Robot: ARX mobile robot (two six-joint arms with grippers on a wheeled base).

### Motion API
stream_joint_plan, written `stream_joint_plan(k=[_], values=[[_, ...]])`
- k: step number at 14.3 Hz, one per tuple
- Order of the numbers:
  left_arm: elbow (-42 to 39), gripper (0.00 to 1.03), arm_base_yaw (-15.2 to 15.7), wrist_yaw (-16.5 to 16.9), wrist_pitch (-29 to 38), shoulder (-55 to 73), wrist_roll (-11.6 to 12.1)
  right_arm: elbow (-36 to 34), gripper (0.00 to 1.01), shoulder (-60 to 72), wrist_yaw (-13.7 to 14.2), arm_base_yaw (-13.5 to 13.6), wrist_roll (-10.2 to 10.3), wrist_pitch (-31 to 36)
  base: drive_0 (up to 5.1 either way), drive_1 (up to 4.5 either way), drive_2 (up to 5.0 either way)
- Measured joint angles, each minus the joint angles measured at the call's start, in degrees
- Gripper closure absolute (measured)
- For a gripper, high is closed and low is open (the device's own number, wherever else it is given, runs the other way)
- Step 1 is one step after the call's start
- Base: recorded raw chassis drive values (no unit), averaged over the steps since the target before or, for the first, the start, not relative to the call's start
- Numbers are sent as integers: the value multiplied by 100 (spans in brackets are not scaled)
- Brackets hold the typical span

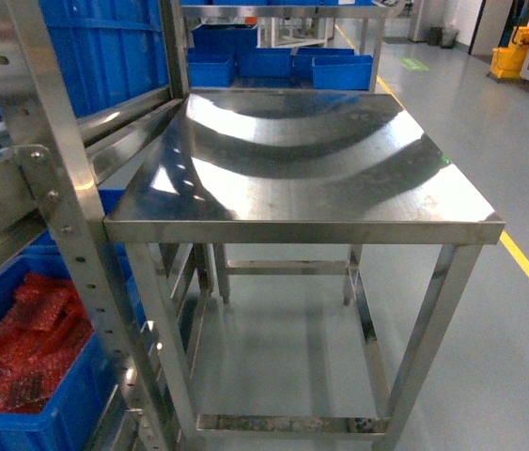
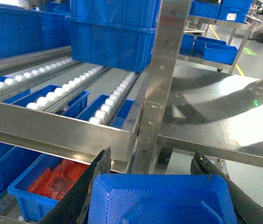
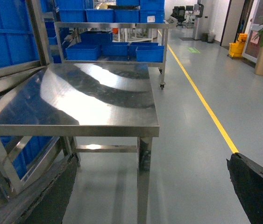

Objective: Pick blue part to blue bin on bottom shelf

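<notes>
Clamped between the left pincer's (image 2: 157, 170) black fingers, the blue plastic tray-shaped part (image 2: 161, 200) sits below the steel roller shelf's front rail (image 2: 59, 130), so lifting could strike it; the right pincer (image 3: 152, 186) stands apart, empty.

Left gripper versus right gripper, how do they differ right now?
The left gripper has a blue part between its fingers; the right gripper has nothing between its fingers, only floor. The left one faces the rack's roller tracks; the right one faces the steel table. Both have black fingers.
</notes>
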Motion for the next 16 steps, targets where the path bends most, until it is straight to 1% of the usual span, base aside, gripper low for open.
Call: stream_joint_plan(k=[16], values=[[0,60,0,-2,4,-15,0,0,3,0,0,0,0,-4,-503,242,242]])
